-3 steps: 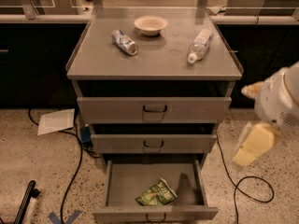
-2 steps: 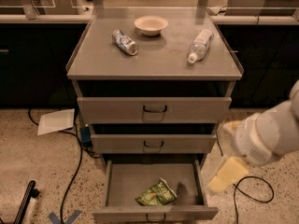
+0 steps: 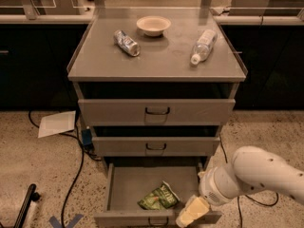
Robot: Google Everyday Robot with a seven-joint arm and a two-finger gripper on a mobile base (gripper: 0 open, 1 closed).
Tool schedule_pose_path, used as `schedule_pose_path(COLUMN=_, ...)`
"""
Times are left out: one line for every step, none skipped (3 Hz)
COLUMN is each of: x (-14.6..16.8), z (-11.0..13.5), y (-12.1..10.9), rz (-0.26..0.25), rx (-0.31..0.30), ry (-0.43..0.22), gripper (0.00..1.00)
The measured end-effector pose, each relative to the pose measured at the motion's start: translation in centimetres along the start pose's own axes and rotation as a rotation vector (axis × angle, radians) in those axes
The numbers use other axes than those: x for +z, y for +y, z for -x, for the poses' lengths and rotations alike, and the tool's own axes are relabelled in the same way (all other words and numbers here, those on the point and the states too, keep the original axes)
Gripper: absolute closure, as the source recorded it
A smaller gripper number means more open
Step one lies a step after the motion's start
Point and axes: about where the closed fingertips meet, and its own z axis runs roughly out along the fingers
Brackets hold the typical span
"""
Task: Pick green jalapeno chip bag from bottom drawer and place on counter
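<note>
Drawer space at the base of the grey metal cabinet stood pulled out: the bottom drawer [image 3: 124, 186], a flat grey tray with a low front panel and a small black loop handle. The small crinkled green jalapeno chip bag [image 3: 159, 198] lay on the drawer floor, midway across and close to the front panel.

The pale yellow gripper [image 3: 192, 212] hung over the drawer's front right corner, just beside the bag's right end. It was open, but whether it touched the bag could not be told. The bulky white arm [image 3: 251, 175] reached in from the right edge of the view.

Above, two taller-fronted grey drawers [image 3: 156, 111] were partly out. The counter [image 3: 161, 63], the cabinet's broad flat grey top, carried a crushed silver can [image 3: 127, 43] at the left, a shallow pale bowl [image 3: 153, 25] towards the back, and a clear plastic bottle [image 3: 203, 46] lying on its side at the right. A white sheet of paper [image 3: 57, 123] and black cables [image 3: 76, 175] lay on the speckled floor to the left.
</note>
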Motion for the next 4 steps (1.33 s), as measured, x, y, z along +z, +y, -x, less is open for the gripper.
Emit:
schedule_pose_path(x=6.6, z=0.4, y=-4.1, rz=-0.03, rx=0.031, ry=-0.05, gripper=0.0)
schedule_pose_path(x=8.1, z=1.3, y=-5.1, rz=-0.058, rx=0.037, ry=-0.096, gripper=0.0)
schedule_pose_path(x=8.0, z=1.3, y=-5.1, rz=-0.059, rx=0.036, ry=-0.096, gripper=0.0)
schedule_pose_path(x=9.4, z=-0.2, y=-6.1, rz=-0.095, rx=0.081, ry=-0.12, gripper=0.0)
